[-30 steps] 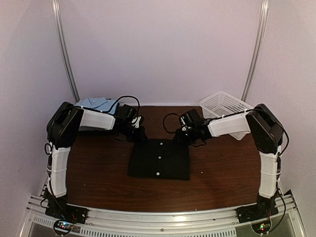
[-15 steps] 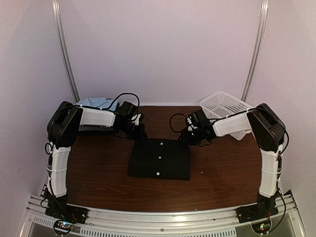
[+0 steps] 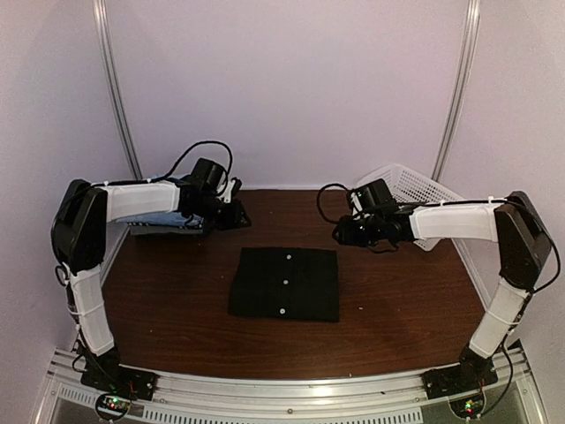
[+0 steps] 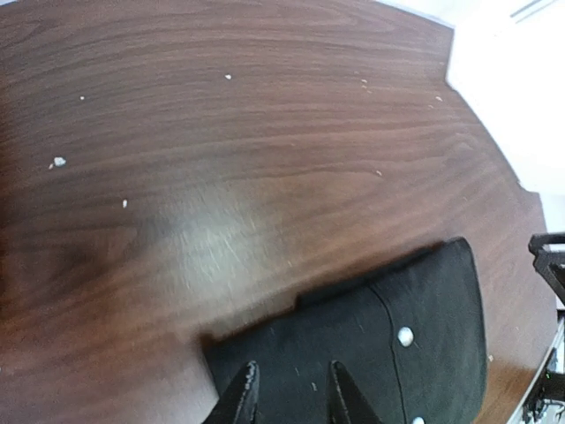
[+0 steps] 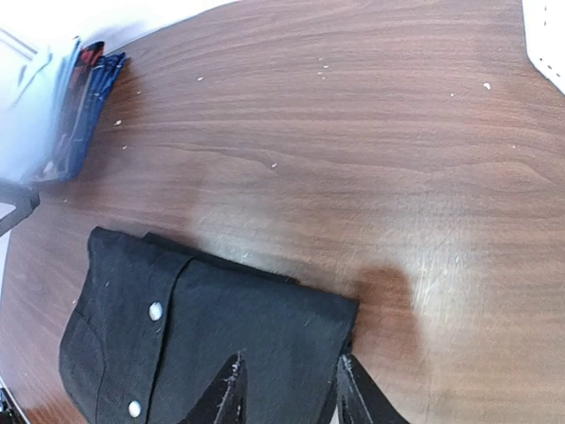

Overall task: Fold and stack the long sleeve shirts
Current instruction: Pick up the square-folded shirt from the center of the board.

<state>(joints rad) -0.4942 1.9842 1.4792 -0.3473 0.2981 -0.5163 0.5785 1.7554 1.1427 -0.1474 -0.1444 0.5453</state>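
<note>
Though left arm (image 3: 146, 201) covers most of it, stack (image 3: 157, 222) of folded shirts sits at left rear of table (image 3: 177, 309); only blue and dark edges show, count unclear. In right wrist view stack blurred, cut by frame edge. White plastic mesh basket (image 3: 415, 187) half hidden behind right arm (image 3: 450, 221). One black shirt (image 3: 284, 283) at table centre: matte soft fabric, neat rectangle, three white snaps (image 3: 284, 282) in row. Glossy wood-grain top, pale specks. Empty left gripper (image 3: 237, 215) off shirt's left rear corner, fingers slightly apart. Empty right gripper (image 3: 342, 231) off right rear corner, fingers spread.
</note>
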